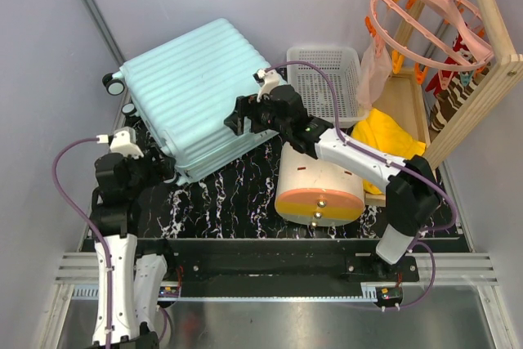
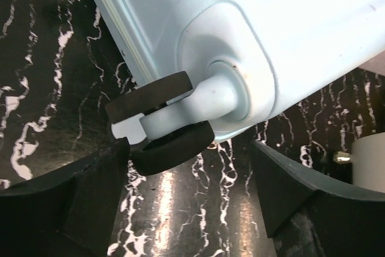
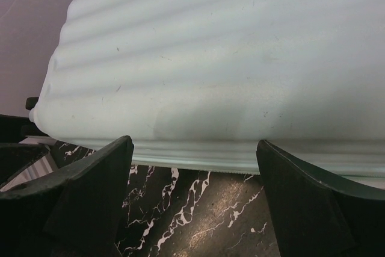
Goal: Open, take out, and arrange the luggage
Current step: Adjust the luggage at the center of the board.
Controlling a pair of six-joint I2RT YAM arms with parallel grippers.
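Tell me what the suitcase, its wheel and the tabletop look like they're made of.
Suitcase: likely hard plastic, pale mint, ribbed, soft sheen. Wheel: matte black rubbery treads on a plastic-looking hub. Tabletop: glossy black with white veins, marble look; stone or print, can't tell.

Pale grey-lilac walls (image 1: pixel 49 55) left and back, plain; a metal strip (image 1: pixel 93 11) runs diagonally up the left one. The tabletop (image 1: pixel 237 194) is glossy black marble-look with white veins, and shows a soft glare streak in the left wrist view. aluminium rails (image 1: pixel 270 271) line the near edge, with a brushed metal sheet (image 1: pixel 286 324) in front of them. A light wooden rack (image 1: pixel 482 105) sits at far right. Lighting is even and diffuse, shadows weak.
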